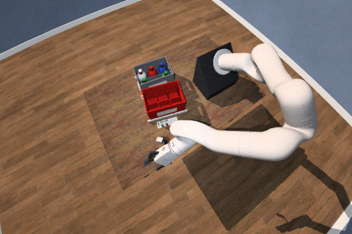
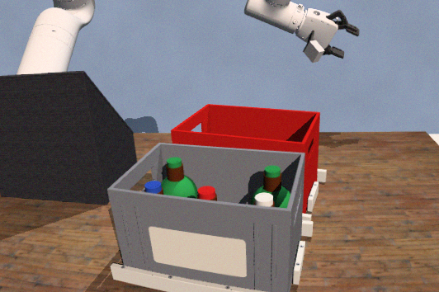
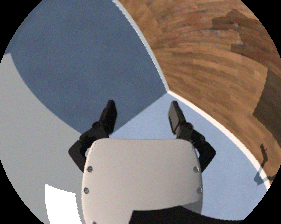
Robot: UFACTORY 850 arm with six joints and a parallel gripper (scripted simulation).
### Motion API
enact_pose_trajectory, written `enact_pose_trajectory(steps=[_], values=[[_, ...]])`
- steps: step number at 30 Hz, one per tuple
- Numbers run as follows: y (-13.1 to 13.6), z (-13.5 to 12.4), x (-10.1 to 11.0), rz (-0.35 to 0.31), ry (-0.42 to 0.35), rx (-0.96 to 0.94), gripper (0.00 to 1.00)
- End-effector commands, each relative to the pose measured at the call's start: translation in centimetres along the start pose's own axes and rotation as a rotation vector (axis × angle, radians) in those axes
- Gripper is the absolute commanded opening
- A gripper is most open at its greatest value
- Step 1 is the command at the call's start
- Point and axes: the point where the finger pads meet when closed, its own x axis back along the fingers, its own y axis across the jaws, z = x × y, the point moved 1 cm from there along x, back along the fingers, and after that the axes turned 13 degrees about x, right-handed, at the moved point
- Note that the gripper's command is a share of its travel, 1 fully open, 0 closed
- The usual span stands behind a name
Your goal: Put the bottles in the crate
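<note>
Matt wood-plank floor (image 1: 66, 102); smooth, seemingly plastic red crate (image 2: 243, 135).

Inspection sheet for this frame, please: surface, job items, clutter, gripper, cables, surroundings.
Surface: wooden table, darker than the floor.
Job's things: red crate with empty cells; grey crate holding five upright bottles, caps green, green, blue, red, white; pick list beside the red crate, print too small to read.
Clutter: nothing seen.
Gripper: gripper open, empty, raised beyond the crates.
Cables: nothing seen.
Surroundings: black pedestal, wood floor, blue walls.
</note>
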Motion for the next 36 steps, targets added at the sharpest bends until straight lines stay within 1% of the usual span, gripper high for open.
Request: enact_pose_trajectory(steps=[1, 17, 18, 32, 34, 36], values=[[-0.1, -0.1, 0.0, 0.001, -0.001, 0.000, 1.00], [-0.1, -0.1, 0.0, 0.001, -0.001, 0.000, 1.00], [-0.5, -0.2, 0.2, 0.001, -0.001, 0.000, 0.65], [-6.6, -2.1, 3.1, 0.002, -0.001, 0.000, 0.65], [-6.6, -2.1, 3.1, 0.002, -0.001, 0.000, 0.65], [-7.5, -2.4, 3.5, 0.002, -0.001, 0.000, 0.65]])
